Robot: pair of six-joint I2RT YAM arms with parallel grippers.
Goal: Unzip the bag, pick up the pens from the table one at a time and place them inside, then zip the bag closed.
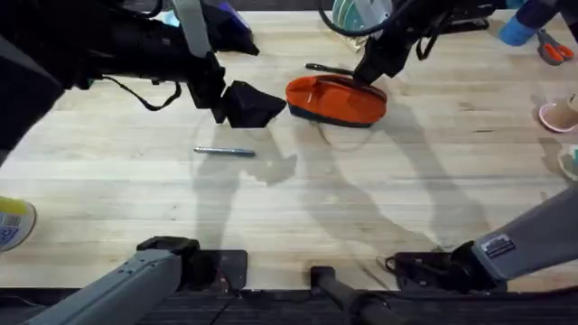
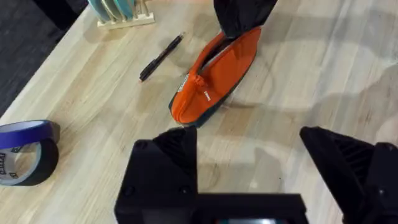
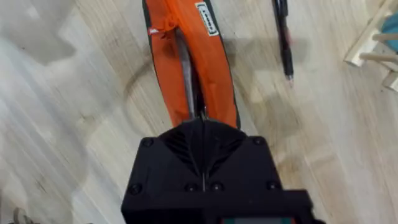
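The orange bag (image 1: 334,99) lies on the table (image 1: 361,208) at the back middle, its navy base toward the front. My right gripper (image 1: 368,74) is shut on the bag's right end (image 3: 202,93), seen close in the right wrist view with the fingers (image 3: 186,146) pressed together over the zipper line. My left gripper (image 1: 262,106) hovers open just left of the bag (image 2: 214,78), facing the end with a small orange pull (image 2: 189,81). The black pen (image 1: 330,69) lies behind the bag. The silver pen (image 1: 224,152) lies in front of the left gripper.
A blue tape roll (image 2: 25,152) sits to the left of the bag. A wooden rack with discs (image 2: 121,14) stands at the back. Scissors (image 1: 553,50) and a pink cup (image 1: 560,116) are at the far right, and a yellow roll (image 1: 13,221) lies at the left edge.
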